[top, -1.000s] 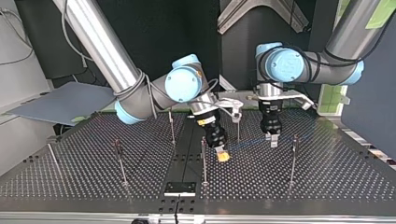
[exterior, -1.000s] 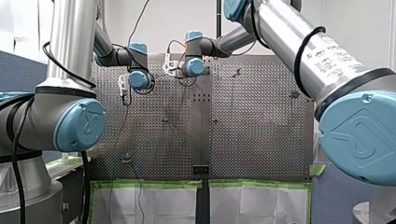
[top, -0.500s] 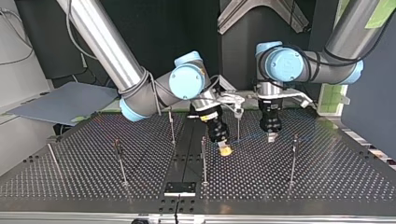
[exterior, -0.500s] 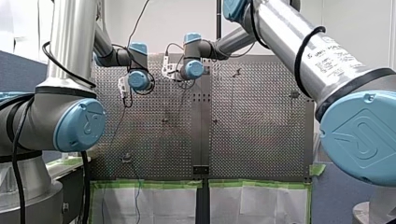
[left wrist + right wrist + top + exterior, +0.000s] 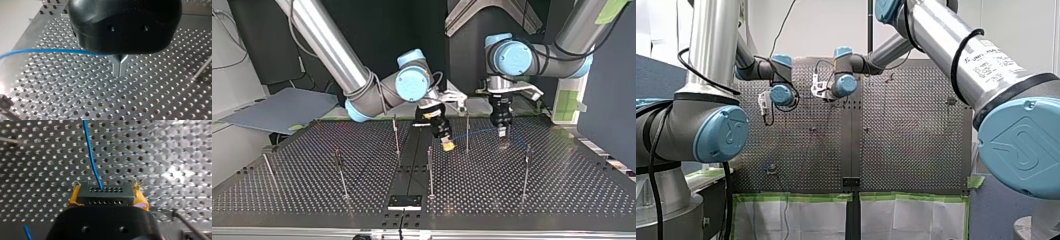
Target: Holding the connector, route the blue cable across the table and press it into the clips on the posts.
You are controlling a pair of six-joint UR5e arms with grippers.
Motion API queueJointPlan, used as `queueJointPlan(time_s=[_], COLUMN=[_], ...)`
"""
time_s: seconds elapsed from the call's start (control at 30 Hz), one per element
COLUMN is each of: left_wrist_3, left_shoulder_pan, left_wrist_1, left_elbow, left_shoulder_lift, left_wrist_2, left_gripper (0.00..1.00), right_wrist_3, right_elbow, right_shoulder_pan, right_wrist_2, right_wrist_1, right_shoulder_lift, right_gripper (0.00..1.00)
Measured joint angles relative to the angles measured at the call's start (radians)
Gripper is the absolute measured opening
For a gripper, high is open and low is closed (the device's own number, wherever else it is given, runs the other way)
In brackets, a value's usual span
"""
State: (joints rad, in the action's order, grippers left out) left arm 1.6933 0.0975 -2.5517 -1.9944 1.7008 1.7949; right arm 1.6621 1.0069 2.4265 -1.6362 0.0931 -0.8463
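The connector (image 5: 104,192) is sitting clamped between the yellow pads (image 5: 74,198) of the right gripper (image 5: 107,198). The cable (image 5: 90,157) is running out ahead of it and, in the top view, crossing a post (image 5: 467,132) to the left gripper (image 5: 120,68), whose metal fingers (image 5: 116,65) are pinching together on it just above the table (image 5: 562,190). More posts are standing around both grippers, whether the cable is touching the one it crosses cannot be told, and a grey board (image 5: 282,107) is lying beyond the table at the top view's left.
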Motion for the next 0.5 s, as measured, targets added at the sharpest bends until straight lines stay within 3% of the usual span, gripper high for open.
queueJointPlan(time_s=[0.27,0.5], left_wrist_3=[-0.003,-0.002], left_shoulder_pan=[0.005,0.008], left_wrist_1=[0.065,0.084], left_elbow=[-0.069,-0.095], left_shoulder_lift=[0.05,0.08], left_wrist_2=[-0.004,-0.019], left_gripper=[0.0,0.0], right_wrist_3=[-0.001,-0.005], right_elbow=[0.059,0.12], right_shoulder_pan=[-0.002,-0.003], right_wrist_2=[-0.003,-0.005], right_wrist_1=[0.003,0.008], right_shoulder_lift=[0.0,0.0], right_gripper=[0.0,0.0])
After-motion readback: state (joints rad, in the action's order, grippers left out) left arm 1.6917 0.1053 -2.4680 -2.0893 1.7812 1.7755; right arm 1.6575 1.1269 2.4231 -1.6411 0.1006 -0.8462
